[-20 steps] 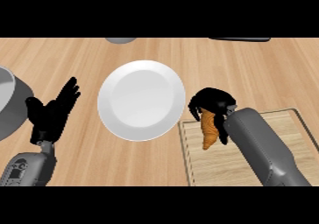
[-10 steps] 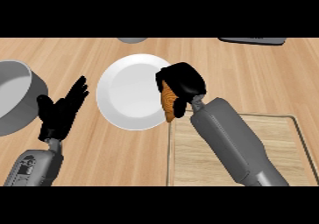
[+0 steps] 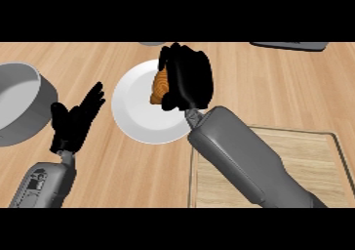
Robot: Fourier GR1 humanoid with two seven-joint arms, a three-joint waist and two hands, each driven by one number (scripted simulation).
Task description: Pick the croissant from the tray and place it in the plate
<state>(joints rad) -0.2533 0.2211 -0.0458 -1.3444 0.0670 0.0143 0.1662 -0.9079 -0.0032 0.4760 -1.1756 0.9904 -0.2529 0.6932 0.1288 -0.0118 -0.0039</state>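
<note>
one right hand, curled round the croissant, has moved over the plate.

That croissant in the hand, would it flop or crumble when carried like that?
Probably stiff: the croissant shows no sag where it sticks out of the right hand. Likely light for its size, since curled fingers alone hold it over the plate.

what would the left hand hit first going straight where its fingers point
Probably nothing in view: the left hand points up-right along bare counter between the grey bowl and the plate, passing close to the plate's rim.
</note>
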